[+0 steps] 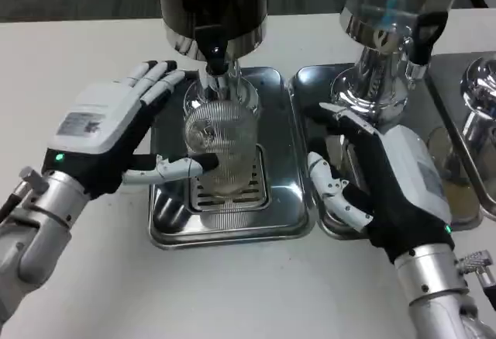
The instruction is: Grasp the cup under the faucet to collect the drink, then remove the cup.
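Now | left hand [116,141] grips ribbed cup [220,149] under faucet [215,63] | right hand [380,180] spread, holding nothing

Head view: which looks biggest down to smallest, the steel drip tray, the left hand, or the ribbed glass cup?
1. Steel drip tray
2. Left hand, though it is nearer the camera
3. Ribbed glass cup

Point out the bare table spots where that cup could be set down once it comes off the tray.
Bare white table lies in front of the steel drip tray, between both forearms, and at far left behind the left hand. Crowded: the ribbed clear glass cup under the dark dispenser's faucet, and the right hand over the neighbouring tray.
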